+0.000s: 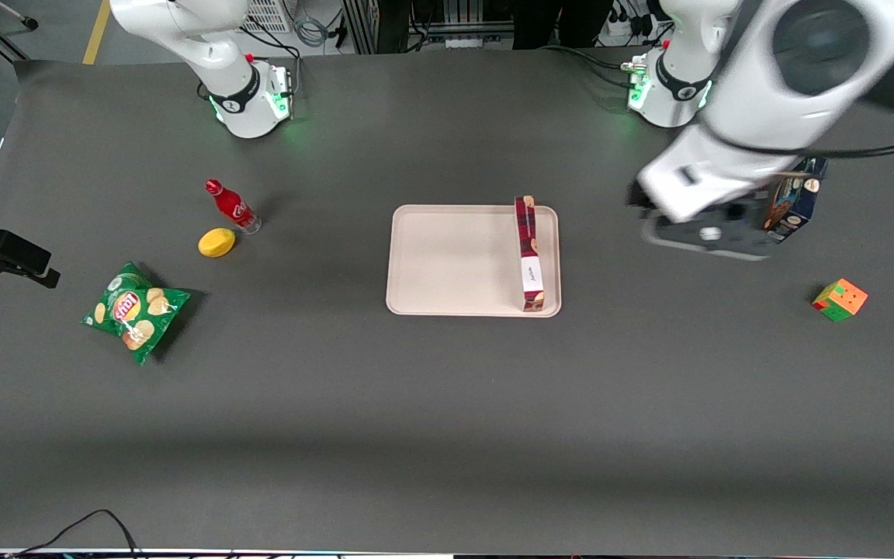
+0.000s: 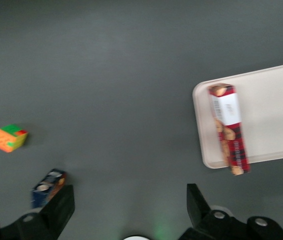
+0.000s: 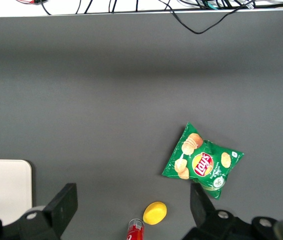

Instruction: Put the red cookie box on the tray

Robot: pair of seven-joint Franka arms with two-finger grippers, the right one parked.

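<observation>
Gripper [image 2: 129, 210] hung above bare table, fingers [image 2: 59, 207] spread wide, nothing held.

Closest to it stood a dark blue box [image 1: 795, 198], w/ a colour cube [image 1: 840, 300] a bit farther out. Tray [image 1: 455, 264] lay well apart, toward table's middle; red cookie box [image 1: 527, 252] rested on it, lengthwise along the tray edge nearest the gripper, one end over the rim.

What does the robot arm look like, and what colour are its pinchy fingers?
The working arm is smooth, rounded and glossy white, with a dark round cap on one joint and a black cable trailing off it. Its base wears a black band and glows green. The hand is black, with two flat wedge-shaped fingers set wide apart and empty, and shiny round screws near their roots. It is up above the dark table, beside the tray.
</observation>
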